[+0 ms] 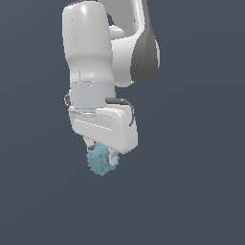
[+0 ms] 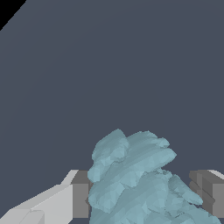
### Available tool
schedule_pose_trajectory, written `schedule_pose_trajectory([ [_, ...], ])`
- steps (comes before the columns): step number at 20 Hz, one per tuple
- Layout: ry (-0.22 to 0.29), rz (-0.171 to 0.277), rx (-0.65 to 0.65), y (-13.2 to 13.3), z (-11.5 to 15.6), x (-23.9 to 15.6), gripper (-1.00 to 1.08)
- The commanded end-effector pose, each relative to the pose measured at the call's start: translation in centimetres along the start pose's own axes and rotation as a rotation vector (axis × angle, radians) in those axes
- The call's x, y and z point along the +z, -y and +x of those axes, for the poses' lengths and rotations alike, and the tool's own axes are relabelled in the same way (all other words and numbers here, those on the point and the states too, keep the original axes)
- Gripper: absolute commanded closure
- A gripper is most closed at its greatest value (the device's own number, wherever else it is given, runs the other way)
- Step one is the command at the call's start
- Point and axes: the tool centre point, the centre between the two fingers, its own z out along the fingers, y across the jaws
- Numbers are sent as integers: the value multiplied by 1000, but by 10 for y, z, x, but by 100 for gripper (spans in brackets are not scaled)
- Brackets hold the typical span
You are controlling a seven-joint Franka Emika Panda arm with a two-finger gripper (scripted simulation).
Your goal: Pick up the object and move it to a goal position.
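The object is a small pale teal, lumpy clump. It sits between the fingers of my white gripper, just below the hand, and sticks out beneath it. In the wrist view the object fills the gap between the two grey pads, touching the pad on one side and reaching the other pad low down. The gripper is shut on the object. No goal marker shows in either view.
A plain dark blue-grey surface fills both views, with nothing else on it. The arm's white links rise above the gripper in the exterior view.
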Motion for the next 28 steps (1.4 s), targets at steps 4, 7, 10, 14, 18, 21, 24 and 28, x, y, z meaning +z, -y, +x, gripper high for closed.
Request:
schedule_pose_trajectory([
  [4, -111, 117, 19, 19, 27, -67, 108],
  [7, -155, 165, 27, 25, 36, -96, 108],
  [10, -190, 203, 33, 28, 42, -120, 108],
  [14, -221, 240, 40, 30, 47, -141, 108],
  [18, -238, 262, 43, 30, 50, -154, 108],
  [21, -245, 271, 45, 31, 51, -159, 108],
  [24, -247, 275, 46, 31, 51, -161, 108],
  [28, -245, 274, 46, 31, 51, -160, 108],
])
